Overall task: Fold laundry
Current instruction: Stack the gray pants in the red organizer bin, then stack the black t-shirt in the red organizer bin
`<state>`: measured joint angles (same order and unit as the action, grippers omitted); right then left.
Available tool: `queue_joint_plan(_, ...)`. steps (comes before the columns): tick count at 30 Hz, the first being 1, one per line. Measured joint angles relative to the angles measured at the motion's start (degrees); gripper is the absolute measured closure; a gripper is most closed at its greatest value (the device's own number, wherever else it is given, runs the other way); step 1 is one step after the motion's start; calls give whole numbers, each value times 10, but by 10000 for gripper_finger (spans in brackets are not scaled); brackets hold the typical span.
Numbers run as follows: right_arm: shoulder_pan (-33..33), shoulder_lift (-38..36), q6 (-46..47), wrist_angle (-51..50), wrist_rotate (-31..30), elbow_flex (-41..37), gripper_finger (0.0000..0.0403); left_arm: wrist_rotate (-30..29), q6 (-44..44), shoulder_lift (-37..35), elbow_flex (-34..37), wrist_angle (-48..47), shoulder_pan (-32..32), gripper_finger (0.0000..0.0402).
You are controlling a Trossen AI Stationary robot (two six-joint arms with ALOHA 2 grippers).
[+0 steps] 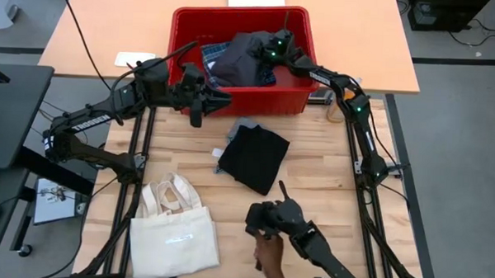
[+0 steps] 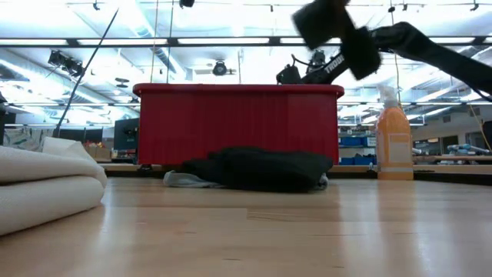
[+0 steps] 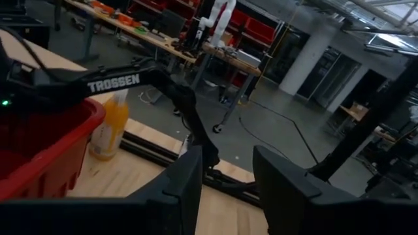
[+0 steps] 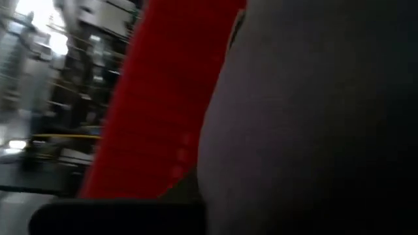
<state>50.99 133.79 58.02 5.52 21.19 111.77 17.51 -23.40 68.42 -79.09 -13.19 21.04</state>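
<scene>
White "TROSSEN" lettering marks the right arm [image 3: 114,83]. Its right tool [image 1: 271,51], grip unreadable, sits among laundry [image 1: 238,60] in the red bin [image 1: 185,21]; left tool [image 1: 201,100] part-open, empty. Black folded garment [image 1: 255,156] lies on the counter [image 1: 312,182].

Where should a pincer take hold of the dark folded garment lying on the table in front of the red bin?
Probably at the corner of the dark folded garment nearest the table's front edge, coming straight down from above. It lies flat, turned diamond-wise, and that corner juts onto bare wood, away from the red bin and the grey cloth under its far edge.

overhead downward, table-level sideways, both sharing red bin [image 1: 239,89], two wrist close-ups
</scene>
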Motion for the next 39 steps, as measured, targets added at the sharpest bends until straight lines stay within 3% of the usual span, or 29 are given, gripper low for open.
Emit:
queue_joint_plan(8,2,-44,-122,-103,-51,0,351,-12,-2,0,0,-5,4,260)
queue_joint_plan(12,5,-50,-214,-113,2,-1,334,-18,5,0,0,-5,4,260)
queue_joint_plan(17,10,-57,-244,-138,32,-1,271,-20,5,0,0,-4,7,260)
queue_joint_plan(24,18,-70,-275,-187,29,-1,139,-20,-9,0,0,-4,7,260)
queue_joint_plan(29,16,-121,-321,-266,-48,-1,68,-19,-12,-2,0,-9,6,260)
queue_joint_plan(33,16,-159,-346,-323,-116,-1,44,-18,-5,-4,0,-13,6,260)
queue_joint_plan(39,13,-212,-360,-359,-123,-1,46,-18,16,-4,0,-13,6,260)
